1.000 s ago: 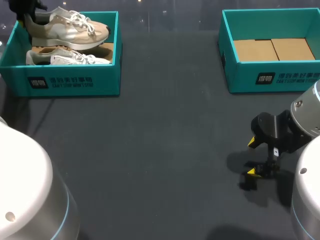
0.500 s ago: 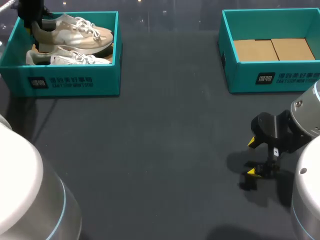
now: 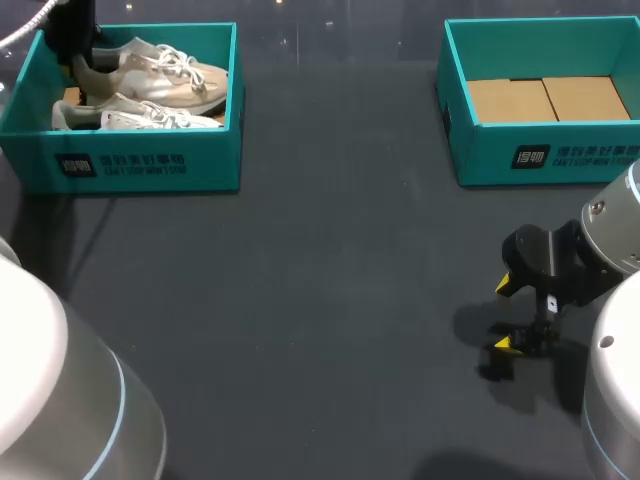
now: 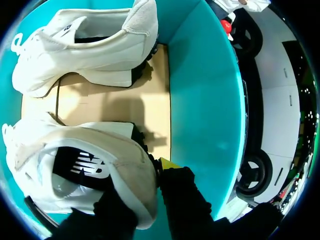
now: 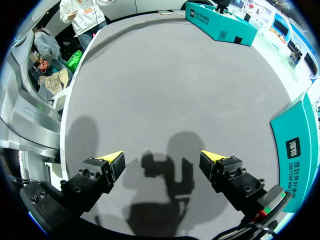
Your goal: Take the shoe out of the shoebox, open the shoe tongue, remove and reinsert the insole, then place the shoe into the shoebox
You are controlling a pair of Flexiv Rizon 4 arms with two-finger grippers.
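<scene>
The teal shoebox (image 3: 140, 165) stands at the far left with two beige-white sneakers in it. My left gripper (image 3: 80, 50) is shut on the heel of one shoe (image 3: 165, 75), which is down in the box beside the other shoe (image 3: 140, 118). In the left wrist view the held shoe (image 4: 100, 170) fills the space at my left gripper (image 4: 147, 182), one yellow tip showing outside the heel, the other finger inside the collar. The second shoe (image 4: 85, 45) lies ahead on the box's cardboard floor (image 4: 150, 100). My right gripper (image 3: 510, 315) hovers open and empty over the table at the near right.
A second teal box (image 3: 550, 155) with a bare cardboard floor stands at the far right; its wall (image 5: 300, 135) shows beside my right gripper (image 5: 162, 162). Dark table surface (image 3: 320, 300) stretches between the two boxes.
The left gripper and the held shoe have shifted a little right and down, lower into the box. The right arm has not moved.
</scene>
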